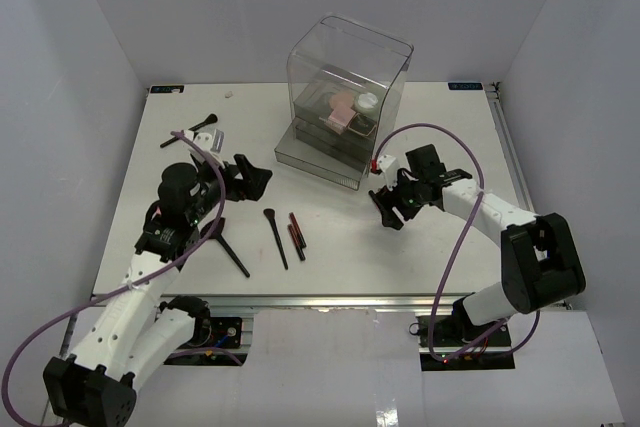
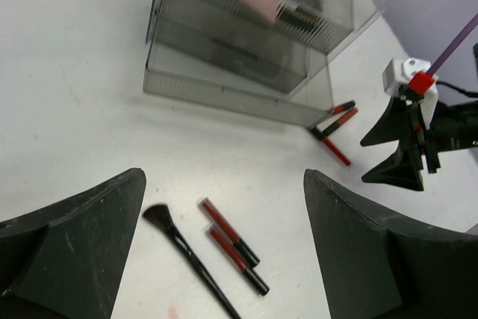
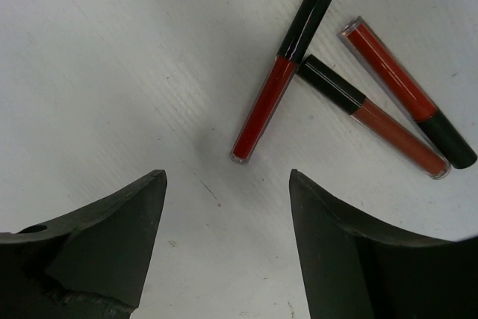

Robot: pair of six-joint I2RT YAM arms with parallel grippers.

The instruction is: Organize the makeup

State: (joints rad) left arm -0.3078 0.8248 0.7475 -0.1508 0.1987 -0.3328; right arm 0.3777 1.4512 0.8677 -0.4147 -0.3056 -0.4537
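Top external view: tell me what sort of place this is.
Likely a robot lab test cell, not a home: bare white walls enclose a white table, a left arm and right arm are bolted at its near edge, and red-and-black sticks lie near a clear box.

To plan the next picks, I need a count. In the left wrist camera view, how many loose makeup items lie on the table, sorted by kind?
Red-and-black sticks: 5
Black-handled brush: 1
Total: 6
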